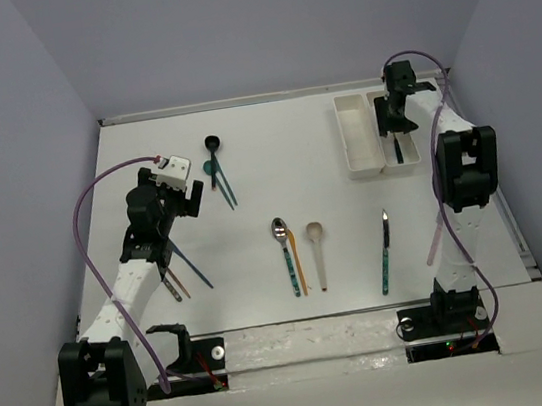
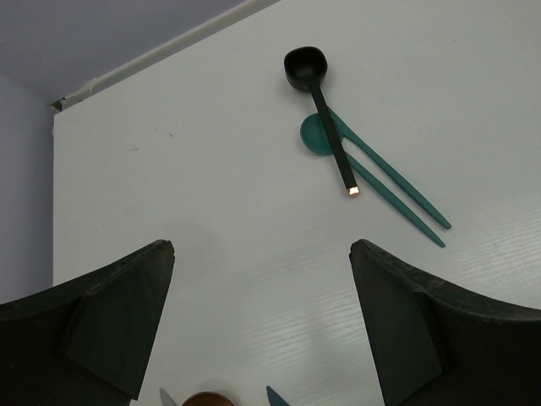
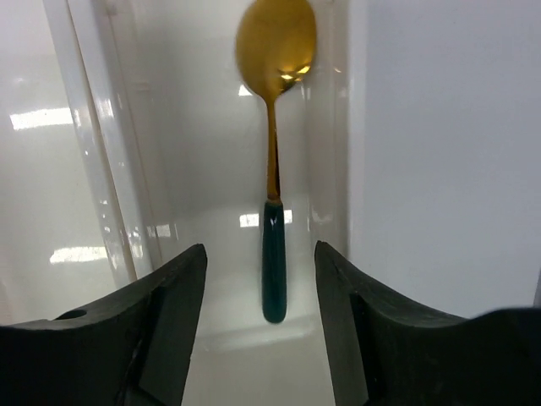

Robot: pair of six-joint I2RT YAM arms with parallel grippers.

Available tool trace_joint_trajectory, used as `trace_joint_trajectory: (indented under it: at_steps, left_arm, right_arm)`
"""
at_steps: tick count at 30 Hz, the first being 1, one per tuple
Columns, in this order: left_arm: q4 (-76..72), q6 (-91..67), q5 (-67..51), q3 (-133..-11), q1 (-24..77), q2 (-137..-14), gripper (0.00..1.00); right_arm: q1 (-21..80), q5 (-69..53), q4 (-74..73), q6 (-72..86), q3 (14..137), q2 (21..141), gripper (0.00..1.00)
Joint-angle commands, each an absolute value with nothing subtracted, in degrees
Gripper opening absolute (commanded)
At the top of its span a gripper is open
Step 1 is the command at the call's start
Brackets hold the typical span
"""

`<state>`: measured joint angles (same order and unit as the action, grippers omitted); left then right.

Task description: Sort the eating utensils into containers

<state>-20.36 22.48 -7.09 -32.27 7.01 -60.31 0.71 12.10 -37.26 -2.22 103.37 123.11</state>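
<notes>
Top external view
Surface [image 1: 274, 152]: white, walled on three sides, with both arm bases at its near edge.
Containers: two long white trays joined side by side at the far right, the left tray [image 1: 356, 135] and the right tray [image 1: 409, 155].
Right gripper [image 1: 393, 133]: poised over the right tray; a dark sliver of a utensil shows below it inside that tray.
Left gripper [image 1: 188, 202]: above the left part of the surface, near the black spoon [image 1: 213, 147] and the teal pair [image 1: 224, 187].
Loose utensils, centre: silver-bowled spoon [image 1: 287, 256] with an orange handle [image 1: 299, 265] just beside it, beige spoon [image 1: 318, 252], and a teal-handled knife [image 1: 385, 253] further right.
Loose utensils, left: a blue handle [image 1: 191, 265] partly under the left arm; others there are too hidden to name.

Left wrist view
Left gripper [image 2: 262, 254]: jaws spread wide, nothing between them.
Black spoon [image 2: 317, 93]: flat on the surface, its handle crossing the bowl of a teal spoon [image 2: 314, 139].
Second teal utensil [image 2: 406, 190]: lies alongside the teal spoon's handle, nearly parallel to it.
Lower edge: a copper-brown bowl [image 2: 207, 397] and a blue tip [image 2: 275, 396], both cut off by the frame.

Right wrist view
Right gripper [image 3: 260, 254]: jaws parted, standing clear of the handle on either side, gripping nothing.
Gold-bowled spoon [image 3: 272, 169]: dark teal handle, lying lengthwise on the floor of the right tray, bowl towards the far end.
Tray wall [image 3: 101, 169]: the double partition to the left of the spoon; bare surface [image 3: 439, 152] lies to the right.
</notes>
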Motion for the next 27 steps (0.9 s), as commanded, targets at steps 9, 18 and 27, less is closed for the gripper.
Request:
trace_joint_trajectory:
  at_steps: [9,18,27]
  left_arm:
    - [-23.4,22.3,-12.4,-29.5,6.8,-58.4,0.99]
    - [-32.6,16.2,-16.7,-25.6,6.8,-60.5,0.98]
    - [-44.0,14.3,-8.6,-18.5,6.7,-59.9,0.97]
  right_arm:
    - [-2.6,11.1,-42.6,23.8,71.0,83.5,0.83]
    - [-10.8,4.7,-40.2,37.3,52.1,72.0,0.91]
    - [-10.8,6.3,-40.2,47.3,42.8,70.8,0.73]
